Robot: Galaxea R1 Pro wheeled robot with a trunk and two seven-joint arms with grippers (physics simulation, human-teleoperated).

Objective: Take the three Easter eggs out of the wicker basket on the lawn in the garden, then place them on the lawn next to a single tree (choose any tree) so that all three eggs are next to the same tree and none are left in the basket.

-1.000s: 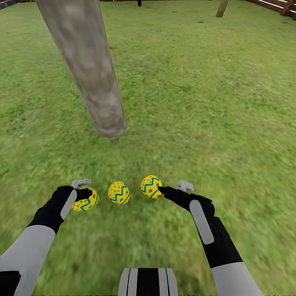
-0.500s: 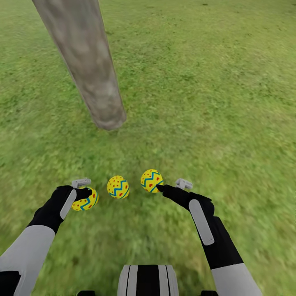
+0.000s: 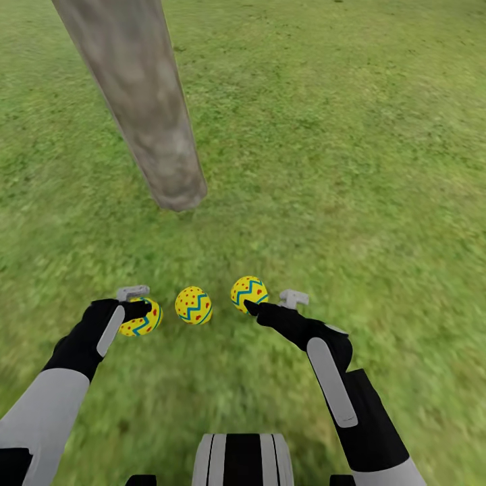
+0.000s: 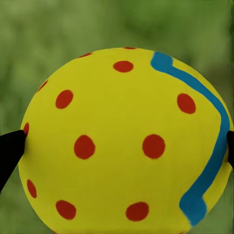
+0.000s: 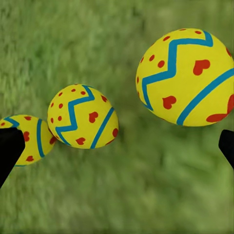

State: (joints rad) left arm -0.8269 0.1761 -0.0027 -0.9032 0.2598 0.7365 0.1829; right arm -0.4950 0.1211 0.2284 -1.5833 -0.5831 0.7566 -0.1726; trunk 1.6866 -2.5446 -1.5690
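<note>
Three yellow Easter eggs with red dots and blue zigzags are in a row, two of them lying on the lawn [image 3: 351, 169], a short way in front of the tree [image 3: 138, 101] with its thick grey-brown trunk. My left gripper [image 3: 138, 302] is shut on the left egg [image 3: 143, 321]; in the left wrist view its black fingertips [image 4: 9, 151] press both sides of that egg [image 4: 122, 141]. The middle egg [image 3: 194, 305] lies free. My right gripper [image 3: 272, 302] stands open just behind the right egg [image 3: 249, 292], which lies ahead of the fingertips [image 5: 9, 148], not between them. The wicker basket is out of view.
The tree's base [image 3: 179, 196] meets the grass ahead and to the left of the eggs. Open grass stretches to the right and beyond. My own trunk [image 3: 243, 459] shows at the bottom edge.
The camera has tipped down a little, losing the fence and far trunk. My right gripper has shifted slightly left, beside the right egg. The left gripper still holds its egg.
</note>
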